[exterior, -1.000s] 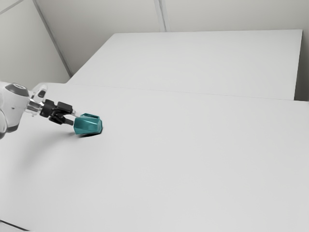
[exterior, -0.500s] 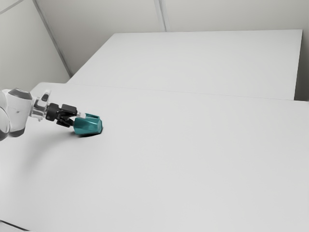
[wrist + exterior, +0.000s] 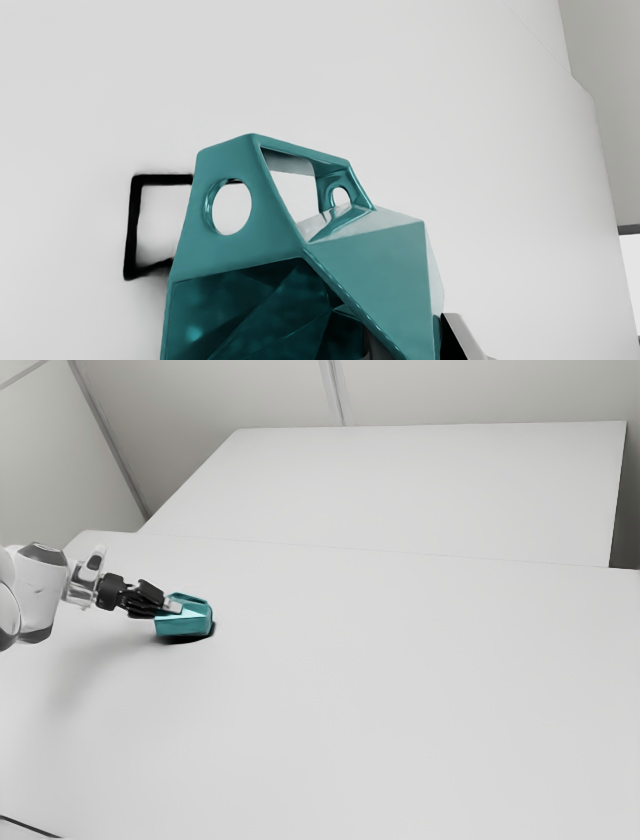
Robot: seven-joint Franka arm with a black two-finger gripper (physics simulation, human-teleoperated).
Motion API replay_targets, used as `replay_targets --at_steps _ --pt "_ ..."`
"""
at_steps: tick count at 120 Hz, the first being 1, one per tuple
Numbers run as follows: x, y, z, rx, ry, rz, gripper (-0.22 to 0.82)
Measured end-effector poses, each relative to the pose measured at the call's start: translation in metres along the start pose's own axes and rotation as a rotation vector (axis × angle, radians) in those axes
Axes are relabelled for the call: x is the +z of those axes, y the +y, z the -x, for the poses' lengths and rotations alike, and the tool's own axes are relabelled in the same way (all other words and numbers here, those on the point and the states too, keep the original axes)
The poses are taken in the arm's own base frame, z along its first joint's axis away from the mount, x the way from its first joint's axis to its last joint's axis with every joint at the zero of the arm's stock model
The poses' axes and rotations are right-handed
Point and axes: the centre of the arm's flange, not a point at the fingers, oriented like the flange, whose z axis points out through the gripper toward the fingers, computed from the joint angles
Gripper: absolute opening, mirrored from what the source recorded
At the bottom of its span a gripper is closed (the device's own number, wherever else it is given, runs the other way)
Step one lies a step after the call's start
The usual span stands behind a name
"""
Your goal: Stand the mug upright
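Observation:
The teal faceted mug (image 3: 184,625) lies on its side near the exterior view's left, its handle on the far side. My gripper (image 3: 173,607) reaches it from the exterior view's left, fingertips at the mug's rim end. In the wrist view the mug (image 3: 372,270) has its open mouth turned toward my hand, with its pierced, angular handle standing out from the body. The gripper (image 3: 407,345) is shut on the mug's wall: one finger is inside the mouth, the other against the outside. The inner finger is mostly hidden by the wall.
The mug rests on a wide white table (image 3: 380,680). Beyond a thin seam, another white surface (image 3: 420,490) extends toward the pale walls. A dark line (image 3: 30,827) crosses the exterior view's lower left corner. A dark handle-shaped shadow lies beside the mug.
My hand has moved in toward the mug and turned, and the fingers have closed on its wall. The mug has rolled slightly, and its side facing the exterior camera looks different.

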Motion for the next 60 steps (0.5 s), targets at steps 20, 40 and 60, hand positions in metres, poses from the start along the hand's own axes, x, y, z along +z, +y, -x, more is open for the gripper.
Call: replay_targets --at_steps 20,40,60 --pt "0.006 0.013 -0.006 0.027 -0.010 0.003 -0.12" --pt "0.023 0.044 -0.020 0.086 -0.039 0.002 -0.16" --pt "0.032 0.079 -0.031 0.149 -0.071 -0.015 -0.17"
